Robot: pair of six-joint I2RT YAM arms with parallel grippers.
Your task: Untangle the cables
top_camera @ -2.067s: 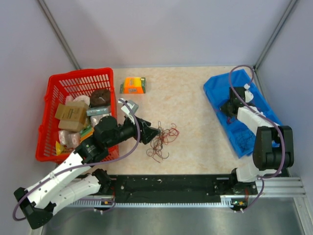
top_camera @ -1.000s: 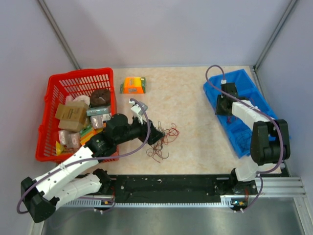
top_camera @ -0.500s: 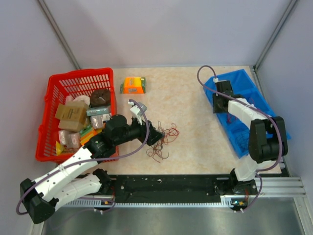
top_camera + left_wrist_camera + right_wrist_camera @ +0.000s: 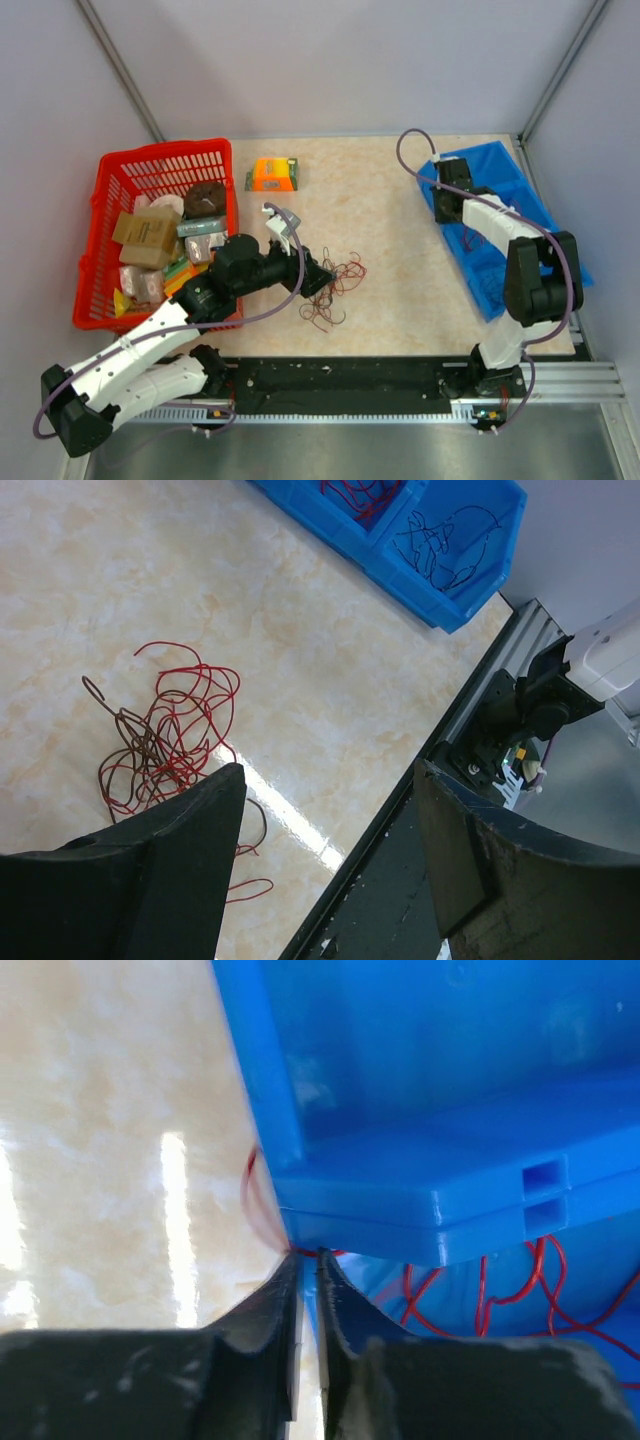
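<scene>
The cables lie as a small wiry bundle of dark red and brown wires on the table's middle. In the left wrist view the bundle sits just past my left finger. My left gripper is open and empty at the bundle's left edge; its fingertips stand wide apart. My right gripper is at the left rim of the blue bin. In the right wrist view it is shut on a thin red cable that loops outside the bin wall.
A red basket full of packages stands at the left. An orange box lies behind the bundle. The blue bin's compartments hold loose red wires and black wires. A black rail runs along the near edge.
My right gripper has moved only a little, near the blue bin's left rim. My left gripper advanced to the bundle's edge, then stayed still.
</scene>
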